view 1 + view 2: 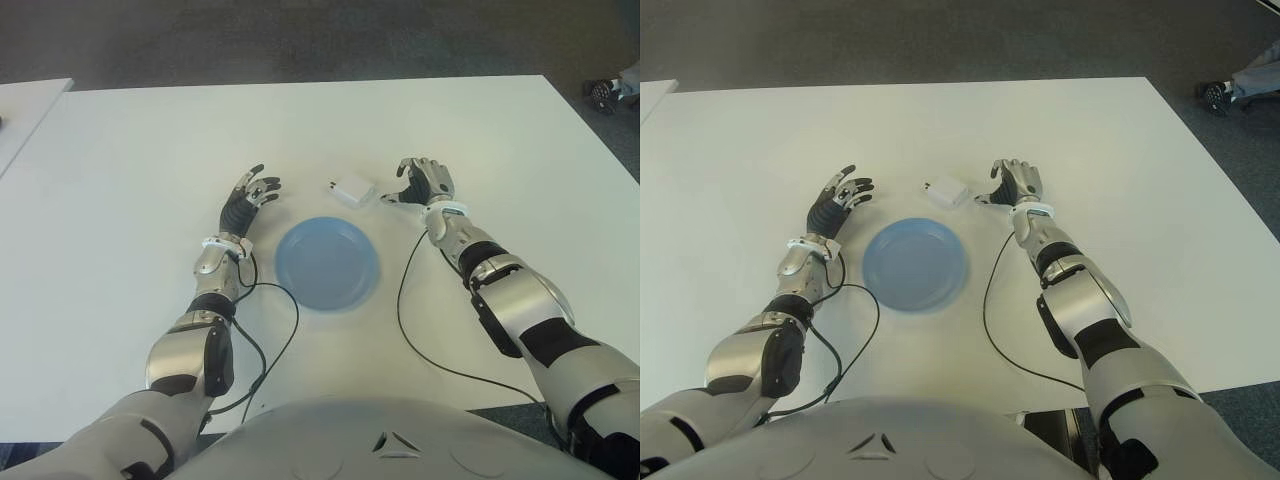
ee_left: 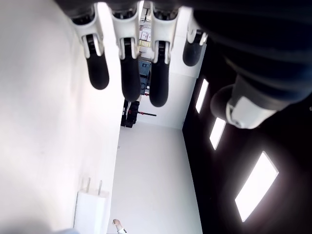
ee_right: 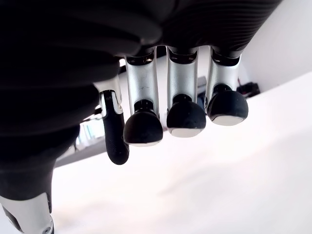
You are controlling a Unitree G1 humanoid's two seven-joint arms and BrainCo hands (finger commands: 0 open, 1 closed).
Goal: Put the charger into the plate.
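Right hand (image 1: 424,183), fingers curled (empty), beside charger (image 1: 352,190); left hand (image 1: 250,197) open.

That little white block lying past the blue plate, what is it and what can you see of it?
It is the charger, a small white square block with rounded corners, plastic by its look. It lies flat on the white table, just beyond the blue plate's far rim and outside it. The left wrist view shows two metal prongs at one end. Nothing holds it: the right hand shows close beside it on the right with curled fingers, apparently not touching, and the left hand shows open, farther off to its left.
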